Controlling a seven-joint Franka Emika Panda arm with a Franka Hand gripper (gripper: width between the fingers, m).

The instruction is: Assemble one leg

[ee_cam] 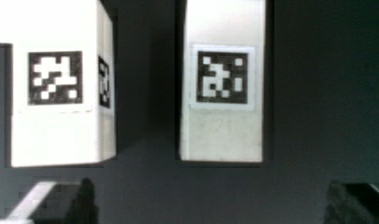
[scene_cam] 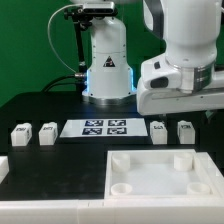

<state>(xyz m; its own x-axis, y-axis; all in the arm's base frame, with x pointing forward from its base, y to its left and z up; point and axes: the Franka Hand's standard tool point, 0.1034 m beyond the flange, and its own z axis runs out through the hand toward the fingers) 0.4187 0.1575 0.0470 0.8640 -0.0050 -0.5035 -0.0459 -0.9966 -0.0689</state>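
Gripper [ee_cam: 207, 200] jaws spread, empty, hovering over leg [ee_cam: 225, 90]; second leg [ee_cam: 58, 90] just beside it. Looks pre-grasp: next, descend straddling it, then pinch.

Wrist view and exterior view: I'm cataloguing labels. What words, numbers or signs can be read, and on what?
No words or numbers are readable anywhere.
Only coded black-and-white square tags, on each leg and on the marker board, and a triangular warning sign on the far robot arm's base.
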